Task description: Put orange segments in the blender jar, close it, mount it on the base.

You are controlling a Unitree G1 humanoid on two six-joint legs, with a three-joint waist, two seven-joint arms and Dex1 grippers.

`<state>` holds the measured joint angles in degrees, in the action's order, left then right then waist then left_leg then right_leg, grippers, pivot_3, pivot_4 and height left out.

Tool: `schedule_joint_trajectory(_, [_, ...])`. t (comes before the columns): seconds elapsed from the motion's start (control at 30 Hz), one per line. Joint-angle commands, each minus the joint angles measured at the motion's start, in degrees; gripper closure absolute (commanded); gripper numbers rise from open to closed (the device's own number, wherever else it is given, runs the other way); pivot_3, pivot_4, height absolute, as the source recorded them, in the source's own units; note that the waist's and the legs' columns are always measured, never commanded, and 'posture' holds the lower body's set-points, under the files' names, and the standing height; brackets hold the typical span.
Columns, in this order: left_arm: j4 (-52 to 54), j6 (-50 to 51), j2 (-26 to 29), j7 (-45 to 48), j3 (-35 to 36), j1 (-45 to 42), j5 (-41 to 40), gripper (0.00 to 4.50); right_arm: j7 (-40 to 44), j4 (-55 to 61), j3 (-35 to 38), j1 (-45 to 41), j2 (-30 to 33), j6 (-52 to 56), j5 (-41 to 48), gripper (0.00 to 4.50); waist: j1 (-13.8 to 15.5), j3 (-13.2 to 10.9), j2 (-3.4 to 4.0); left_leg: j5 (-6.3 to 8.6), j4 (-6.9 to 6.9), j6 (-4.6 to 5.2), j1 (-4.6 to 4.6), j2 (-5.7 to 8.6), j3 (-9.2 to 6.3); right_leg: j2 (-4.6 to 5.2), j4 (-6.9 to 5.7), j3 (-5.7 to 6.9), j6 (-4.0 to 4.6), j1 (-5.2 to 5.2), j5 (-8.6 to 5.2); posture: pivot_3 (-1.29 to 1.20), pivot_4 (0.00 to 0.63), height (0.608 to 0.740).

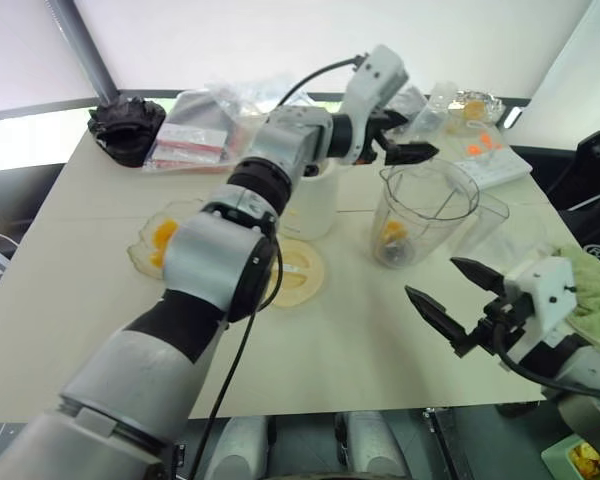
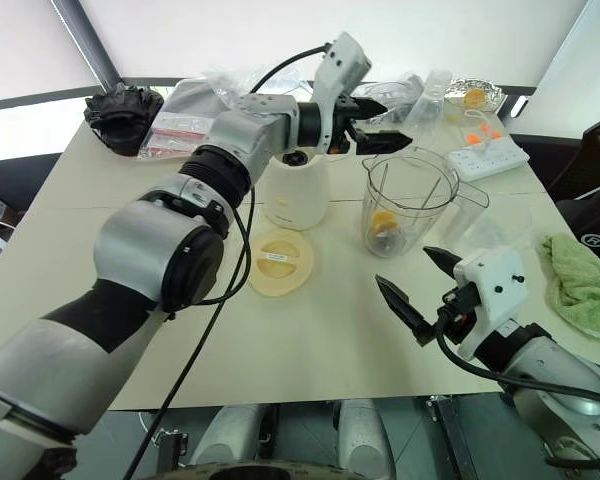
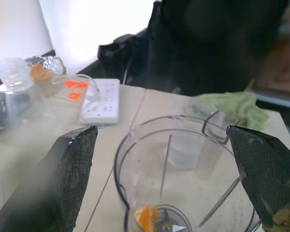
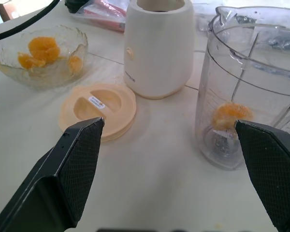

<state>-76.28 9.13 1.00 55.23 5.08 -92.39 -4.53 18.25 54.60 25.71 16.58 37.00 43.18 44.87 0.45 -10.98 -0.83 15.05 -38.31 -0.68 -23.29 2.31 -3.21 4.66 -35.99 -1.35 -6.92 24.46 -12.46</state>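
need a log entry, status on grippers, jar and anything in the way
Left gripper open above the blender jar, empty. Right gripper open, empty. One orange segment in jar, more in glass bowl. Lid off, beside the base; jar mouth unobstructed.

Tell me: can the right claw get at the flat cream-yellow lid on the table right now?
Probably yes. The right claw hangs open and empty, and the flat cream-yellow lid lies uncovered on bare table with nothing between them. The left arm is up over the clear blender jar.

Blender jar [image 2: 408, 205] mouth unobstructed; base [image 2: 297, 190] and lid [image 2: 280, 262] crowd its left side.
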Motion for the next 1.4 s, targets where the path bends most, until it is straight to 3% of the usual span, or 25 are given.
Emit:
schedule_joint_trajectory(0.03, [3.1,1.1,5.3,4.5,2.3,-0.4,-2.2,0.06,-2.0,-2.0,-4.1,-0.6,-2.1,-2.7,-4.7,0.0,-0.3,0.0,0.01,0.0,0.01,0.0,0.01,0.0,0.0,-0.02,-0.01,0.0,0.0,0.0,0.0,0.0,0.15,0.74])
schedule_joint_trajectory(0.23, [11.1,7.2,13.6,12.4,1.6,7.7,-3.5,0.06,-6.1,-4.3,-1.0,0.3,-6.6,-5.3,-8.4,0.0,0.0,0.0,0.05,0.0,0.04,0.0,0.01,-0.01,-0.04,0.0,-0.04,0.01,0.01,0.0,0.0,0.0,0.15,0.74])
schedule_joint_trajectory(0.5, [47.8,24.5,22.6,19.8,-4.2,31.9,-8.1,0.06,-3.8,-11.8,8.8,4.9,-9.7,-10.1,-9.0,0.0,0.3,0.0,0.07,-0.01,0.07,-0.01,-0.01,-0.11,-0.18,0.01,-0.1,0.06,0.04,0.0,-0.01,0.0,0.15,0.74])
schedule_joint_trajectory(0.67, [66.9,29.9,26.4,18.9,-6.7,46.1,-11.4,0.06,-2.0,-19.2,14.3,5.6,-9.4,-12.2,-9.3,0.0,0.4,0.1,0.17,0.0,0.14,-0.01,0.04,-0.17,-0.25,0.02,-0.09,0.12,0.13,-0.03,-0.06,0.0,0.15,0.74])
schedule_joint_trajectory(0.8, [79.5,33.5,26.5,14.9,-8.5,56.6,-14.2,0.06,-0.9,-28.6,16.8,3.3,-7.9,-14.6,-11.0,0.0,0.4,0.1,0.19,0.0,0.19,-0.01,0.09,-0.2,-0.26,0.04,-0.09,0.1,0.21,-0.06,-0.1,0.0,0.15,0.74])
schedule_joint_trajectory(0.9, [82.5,33.9,25.1,11.3,-8.8,60.8,-15.2,0.06,-1.8,-36.7,15.5,-1.4,-7.5,-17.3,-13.9,0.0,0.2,0.1,0.19,-0.01,0.1,-0.02,0.21,-0.2,-0.24,0.06,-0.09,0.06,0.22,-0.22,-0.1,0.0,0.15,0.74])
schedule_joint_trajectory(1.03, [82.9,31.5,23.8,7.4,-9.4,62.3,-14.9,0.06,-1.2,-43.5,13.5,-5.7,-7.3,-20.3,-16.8,0.0,0.0,0.2,0.29,0.0,0.23,-0.01,1.06,-0.22,-0.2,0.02,0.06,0.02,0.54,-1.03,-0.34,0.0,0.15,0.74])
schedule_joint_trajectory(1.27, [84.7,30.4,20.3,-1.0,-9.1,63.9,-15.4,0.06,-1.0,-55.4,10.2,-14.2,-6.1,-24.6,-20.8,0.0,-0.3,0.2,0.34,0.0,0.22,-0.01,1.06,-0.18,-0.2,0.03,0.05,-0.02,0.52,-1.03,-0.36,0.0,0.15,0.74])
schedule_joint_trajectory(1.4, [85.2,29.5,21.0,-2.7,-9.7,64.3,-15.1,0.06,-1.9,-60.6,8.5,-18.7,-5.9,-26.2,-22.6,0.0,-0.7,0.2,0.36,0.0,0.23,-0.02,1.07,-0.15,-0.19,0.01,-0.01,-0.01,0.46,-1.01,-0.32,0.0,0.15,0.74])
